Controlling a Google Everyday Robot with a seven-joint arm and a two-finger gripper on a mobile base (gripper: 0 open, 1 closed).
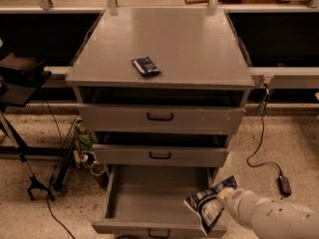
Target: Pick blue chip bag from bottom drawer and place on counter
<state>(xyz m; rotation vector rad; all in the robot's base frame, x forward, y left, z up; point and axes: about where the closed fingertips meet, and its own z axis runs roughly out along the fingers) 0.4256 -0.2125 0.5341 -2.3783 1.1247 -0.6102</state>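
The bottom drawer is pulled open and its inside looks bare. The blue chip bag, crumpled, dark blue with white patches, hangs over the drawer's front right corner. My gripper is shut on the bag's right side, at the end of the white arm that comes in from the lower right. The counter is the flat grey top of the cabinet, well above and behind the gripper.
A small flat dark-blue packet lies on the counter near its front edge. The two upper drawers stand slightly open. A black stand and clutter are at the left. A cable with a power brick lies on the floor at the right.
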